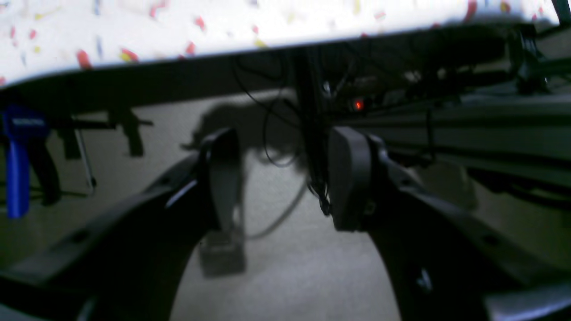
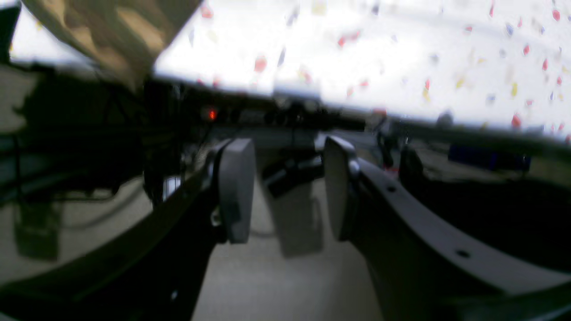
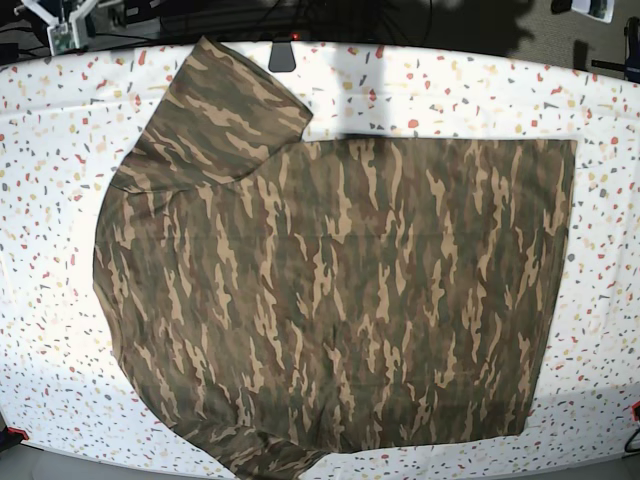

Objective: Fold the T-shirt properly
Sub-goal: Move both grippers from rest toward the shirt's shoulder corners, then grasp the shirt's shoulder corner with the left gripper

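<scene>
You have the T-shirt spread flat across the speckled white worktop, covering most of it in the base view. One sleeve lies toward the far left corner; the lower sleeve is cut off by the bottom edge of that view, so you cannot see how it lies. No collar shows from here.

Parts of both arms appear at the top edge of the base view. Your left gripper hangs beyond the worktop edge with its fingers spread wide and nothing between them, only blurred floor and cables behind. Your right gripper is likewise beyond the edge, fingers parted and empty. A blurred flap of the shirt hangs over the edge at that view's upper left.
</scene>
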